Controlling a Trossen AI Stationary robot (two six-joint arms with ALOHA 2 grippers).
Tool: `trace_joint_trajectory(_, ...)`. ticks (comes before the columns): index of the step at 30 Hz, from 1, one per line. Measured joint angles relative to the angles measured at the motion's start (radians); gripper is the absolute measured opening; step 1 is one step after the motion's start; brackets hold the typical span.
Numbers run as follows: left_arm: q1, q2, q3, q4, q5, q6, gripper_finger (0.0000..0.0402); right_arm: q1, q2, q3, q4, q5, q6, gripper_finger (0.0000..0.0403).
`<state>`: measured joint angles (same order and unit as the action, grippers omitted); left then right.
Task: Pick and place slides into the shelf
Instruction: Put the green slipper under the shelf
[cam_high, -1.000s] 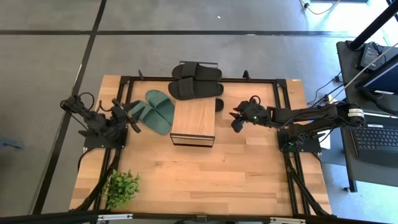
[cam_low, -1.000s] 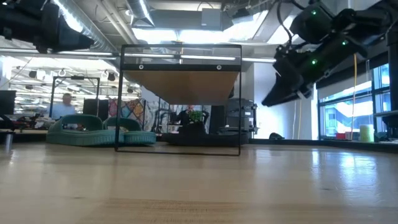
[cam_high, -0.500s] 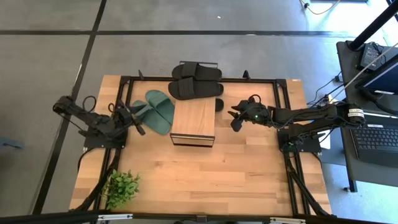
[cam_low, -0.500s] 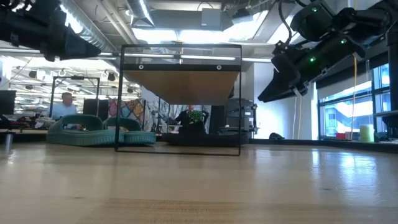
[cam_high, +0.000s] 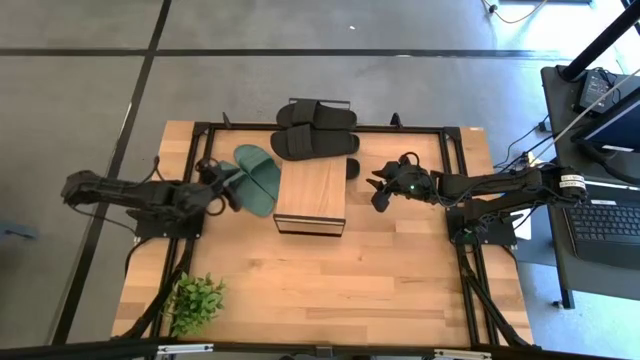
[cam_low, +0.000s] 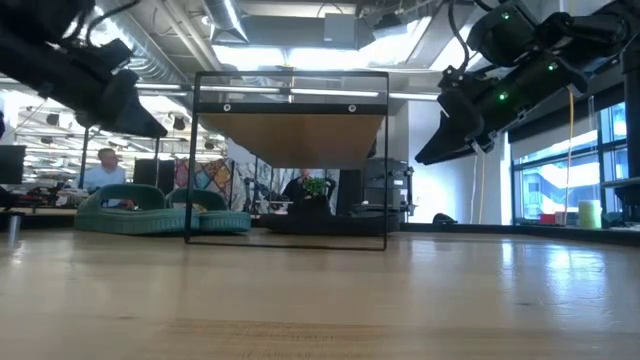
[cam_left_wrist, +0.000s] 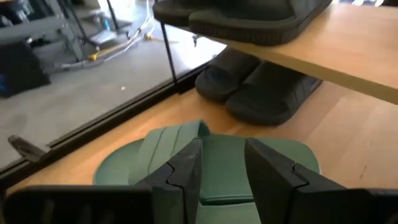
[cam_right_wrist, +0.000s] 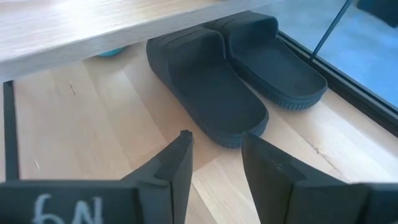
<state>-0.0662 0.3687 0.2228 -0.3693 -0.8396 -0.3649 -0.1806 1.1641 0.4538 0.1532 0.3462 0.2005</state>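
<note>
Two dark green slides lie side by side, soles down, on the table left of the shelf; they also show in the low view. My left gripper hangs open above the nearer green slide, its fingers clear of it. Two black slides rest on the far end of the shelf's plank top. Two more black slides lie on the table under the shelf. My right gripper is open, raised off the table right of the shelf and pointing at those slides.
A small green potted plant stands at the table's near left corner. A black metal frame runs around the table's edges. Bare wood lies near of the shelf. A person sits in the room beyond the table.
My left arm has brought its gripper down lower above the green slides. The slides and the shelf have stayed in place.
</note>
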Motion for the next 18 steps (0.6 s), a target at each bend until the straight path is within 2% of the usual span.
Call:
trace_joint_trajectory(5, 0.117, 0.077, 0.041, 0.0, 0.12, -0.001, 0.0112, 0.0, 0.0, 0.0, 0.0, 0.0, 0.0, 0.0138)
trace_joint_trajectory(10, 0.236, 0.138, 0.089, -0.014, 0.183, -0.025, 0.0112, 0.0, 0.0, 0.0, 0.0, 0.0, 0.0, 0.0138)
trace_joint_trajectory(18, 0.424, 0.232, 0.167, -0.016, 0.437, -0.045, 0.0112, 0.0, 0.0, 0.0, 0.0, 0.0, 0.002, 0.0138)
